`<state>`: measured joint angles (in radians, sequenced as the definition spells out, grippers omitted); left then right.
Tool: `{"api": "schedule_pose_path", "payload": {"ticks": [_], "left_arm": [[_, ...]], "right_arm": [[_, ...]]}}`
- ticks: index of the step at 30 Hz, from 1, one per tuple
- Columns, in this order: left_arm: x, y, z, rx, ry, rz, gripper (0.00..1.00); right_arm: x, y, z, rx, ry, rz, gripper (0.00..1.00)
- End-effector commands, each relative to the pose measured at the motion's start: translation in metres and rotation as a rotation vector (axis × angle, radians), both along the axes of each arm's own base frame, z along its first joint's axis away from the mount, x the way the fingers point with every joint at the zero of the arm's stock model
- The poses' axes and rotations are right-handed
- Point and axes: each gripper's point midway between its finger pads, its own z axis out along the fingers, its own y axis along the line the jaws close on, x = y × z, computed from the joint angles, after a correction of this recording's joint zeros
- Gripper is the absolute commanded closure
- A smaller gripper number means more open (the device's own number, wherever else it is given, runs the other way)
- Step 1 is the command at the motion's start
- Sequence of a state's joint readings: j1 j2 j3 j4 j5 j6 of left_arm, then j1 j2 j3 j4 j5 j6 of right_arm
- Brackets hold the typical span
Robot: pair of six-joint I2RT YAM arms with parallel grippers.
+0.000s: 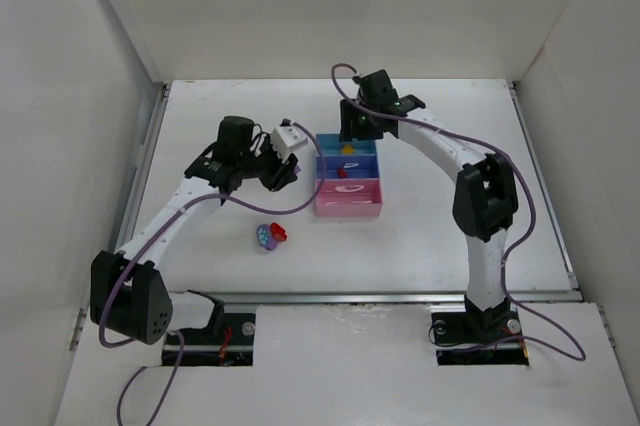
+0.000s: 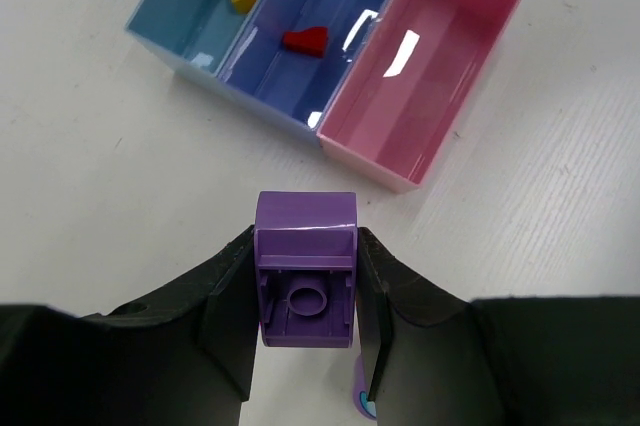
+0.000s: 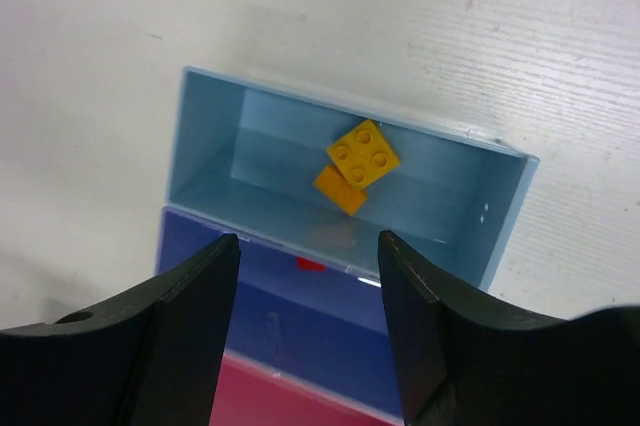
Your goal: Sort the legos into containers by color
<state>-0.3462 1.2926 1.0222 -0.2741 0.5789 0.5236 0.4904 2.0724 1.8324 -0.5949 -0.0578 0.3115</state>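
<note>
My left gripper [image 2: 306, 242] is shut on a purple lego [image 2: 306, 271], held above the table just short of the pink tray [image 2: 430, 76]; it is left of the trays in the top view [image 1: 291, 172]. The three joined trays [image 1: 348, 171] lie mid-table. The light blue tray [image 3: 215, 161] holds a yellow lego [image 3: 363, 155]. The darker blue tray [image 2: 330, 6] holds a red lego [image 2: 305, 40]. My right gripper [image 3: 308, 246] is open and empty above the light blue and darker blue trays [image 1: 352, 132].
A small cluster of loose legos, lavender-blue and purple [image 1: 266, 237] with a red one [image 1: 279, 234], lies on the table in front of the trays to the left. White walls enclose the table on three sides.
</note>
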Motion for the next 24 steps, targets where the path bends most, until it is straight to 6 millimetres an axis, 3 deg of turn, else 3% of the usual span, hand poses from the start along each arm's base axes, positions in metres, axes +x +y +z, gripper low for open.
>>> {"api": "schedule_pose_path", "payload": {"ticks": [1,2,3,4,5,6,8,9,11,13,15,16,18,24], "left_arm": [[-0.009,-0.022,0.019,0.046,-0.104,-0.087,1.0],[-0.01,-0.026,0.016,0.07,-0.1,-0.088,1.0],[-0.011,-0.032,0.016,0.079,-0.109,-0.106,1.0],[-0.014,-0.044,0.014,0.087,-0.105,-0.136,1.0],[-0.013,-0.051,0.011,0.089,-0.114,-0.146,1.0],[-0.01,-0.057,0.011,0.1,-0.126,-0.145,1.0],[-0.011,-0.076,0.003,0.111,-0.135,-0.192,1.0],[-0.005,-0.085,0.008,0.094,-0.164,-0.199,1.0],[0.001,-0.097,0.008,0.069,-0.162,-0.227,1.0],[-0.002,-0.109,0.002,0.064,-0.157,-0.271,1.0],[0.005,-0.118,-0.005,0.085,-0.175,-0.301,1.0],[0.006,-0.12,-0.008,0.086,-0.174,-0.316,1.0],[0.011,-0.129,-0.013,0.096,-0.17,-0.332,1.0],[-0.003,-0.138,-0.032,0.14,-0.165,-0.466,0.95]], "right_arm": [[-0.001,-0.006,0.078,0.076,-0.15,-0.023,0.37],[-0.004,-0.016,0.1,0.087,-0.193,-0.042,0.37],[-0.002,-0.027,0.11,0.078,-0.226,-0.078,0.36],[-0.006,-0.037,0.107,0.064,-0.219,-0.096,0.36],[-0.01,-0.046,0.126,0.085,-0.259,-0.119,0.36],[-0.011,-0.053,0.131,0.092,-0.275,-0.132,0.36],[-0.016,-0.074,0.121,0.086,-0.253,-0.175,0.36],[-0.022,-0.081,0.129,0.092,-0.268,-0.184,0.36],[-0.031,-0.091,0.118,0.079,-0.246,-0.196,0.36],[-0.038,-0.101,0.125,0.08,-0.268,-0.215,0.36],[-0.048,-0.107,0.113,0.062,-0.247,-0.221,0.36],[-0.052,-0.108,0.12,0.073,-0.269,-0.222,0.36],[-0.059,-0.113,0.114,0.061,-0.26,-0.23,0.36],[-0.068,-0.128,0.111,0.046,-0.263,-0.262,0.36]]}}
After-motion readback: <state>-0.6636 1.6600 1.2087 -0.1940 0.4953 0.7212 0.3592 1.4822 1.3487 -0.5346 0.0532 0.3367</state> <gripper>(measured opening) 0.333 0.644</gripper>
